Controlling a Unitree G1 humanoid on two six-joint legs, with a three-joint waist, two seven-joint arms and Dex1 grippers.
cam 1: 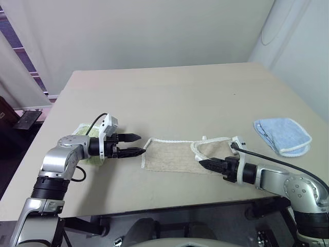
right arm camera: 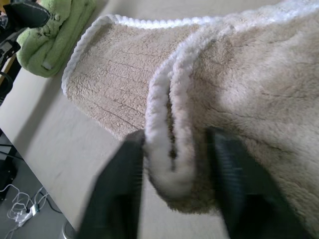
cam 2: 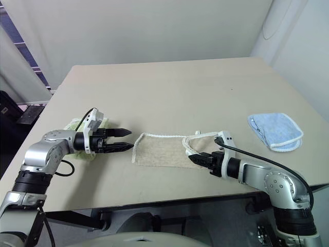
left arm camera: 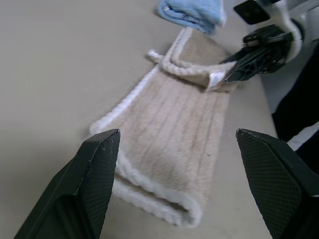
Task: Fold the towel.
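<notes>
Item 1, the towel (cam 1: pixel 172 156): a beige terry cloth with white corded edging, lying flat on the table (cam 1: pixel 169 98) near its front edge, between the two grippers. Its right end is turned back over itself, forming a raised fold with the corded hem doubled. A small white loop (cam 1: pixel 204 138) sticks out at the 12 o'clock side of that fold.

Item 2, the left gripper (cam 1: pixel 134 144): at 9 o'clock of the towel, pointing toward the towel's left edge. Its two black fingers stand wide apart and hold nothing; their tips sit just beside the corded hem, apart from it.

Item 3, the right gripper (cam 1: pixel 204 163): at the towel's folded right end, coming in from 4 o'clock. In the right wrist view the two fingers (right arm camera: pixel 119 184) stand on either side of the doubled hem with a gap between them; whether they press the cloth cannot be told.

Item 4, a green folded towel (cam 2: pixel 77 126): at 9 o'clock of the towel, behind the left gripper's wrist, near the table's left edge.

Item 5, a light blue folded towel (cam 1: pixel 282 135): at 3 o'clock of the towel, well apart from it, near the table's right edge.

Item 6, a black cable (cam 1: pixel 272 160): runs along the right forearm.

Nothing lies between the left gripper and the towel's left edge.
</notes>
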